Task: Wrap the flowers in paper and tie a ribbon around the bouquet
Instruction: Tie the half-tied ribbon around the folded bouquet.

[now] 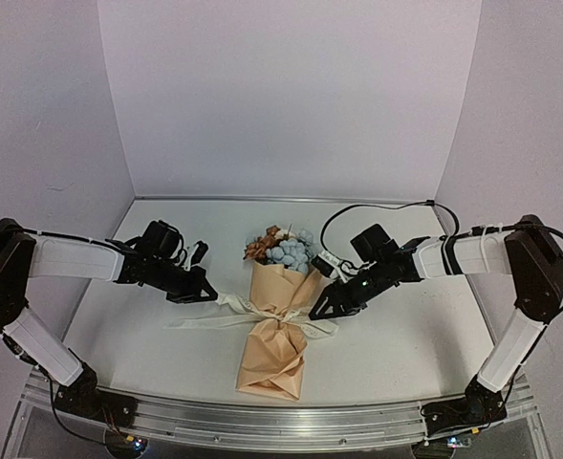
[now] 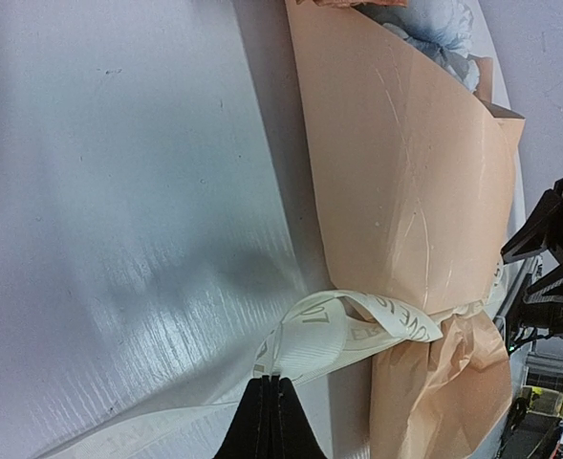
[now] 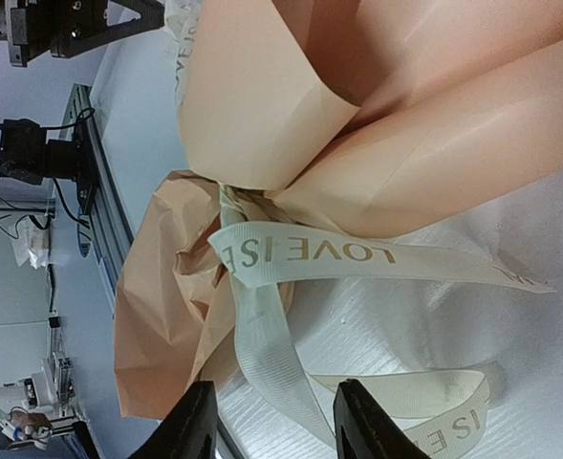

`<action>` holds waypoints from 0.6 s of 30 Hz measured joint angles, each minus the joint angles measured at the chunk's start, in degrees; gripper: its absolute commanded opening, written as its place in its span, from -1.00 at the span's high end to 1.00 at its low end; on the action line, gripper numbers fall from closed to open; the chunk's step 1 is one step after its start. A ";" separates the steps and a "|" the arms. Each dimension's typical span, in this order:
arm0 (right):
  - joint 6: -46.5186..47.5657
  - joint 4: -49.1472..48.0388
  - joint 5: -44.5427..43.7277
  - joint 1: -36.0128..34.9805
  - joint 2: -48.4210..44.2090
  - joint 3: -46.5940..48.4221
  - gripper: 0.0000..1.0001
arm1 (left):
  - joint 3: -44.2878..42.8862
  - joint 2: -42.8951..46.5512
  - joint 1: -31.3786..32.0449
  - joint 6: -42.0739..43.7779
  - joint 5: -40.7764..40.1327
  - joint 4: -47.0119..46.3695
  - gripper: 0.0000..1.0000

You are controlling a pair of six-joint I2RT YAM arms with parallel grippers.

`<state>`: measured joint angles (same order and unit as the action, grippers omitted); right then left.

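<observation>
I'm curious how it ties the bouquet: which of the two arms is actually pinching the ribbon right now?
The left arm: its jaws are shut on the ribbon. The right arm has its jaws apart, the ribbon lying between them.

A robotics lab: white-walled test booth (image 1: 291, 96) and metal mounting rail (image 1: 281, 427).

The bouquet (image 1: 279, 330) and ribbon (image 1: 205, 319) lie on the table (image 1: 405, 335).

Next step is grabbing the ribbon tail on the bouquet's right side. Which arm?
Right. The right pincer is open astride the ribbon beside the bouquet; the left pincer is shut on the ribbon's other end.
</observation>
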<state>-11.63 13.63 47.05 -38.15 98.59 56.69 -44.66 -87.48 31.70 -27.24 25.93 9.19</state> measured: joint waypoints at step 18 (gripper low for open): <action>0.00 -0.28 -1.59 0.00 2.93 -0.15 0.24 | 0.00 -0.06 0.00 0.00 0.00 -0.02 1.00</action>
<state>-11.63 13.34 45.46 -38.15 101.51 56.53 -44.66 -87.55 31.70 -27.24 25.93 9.17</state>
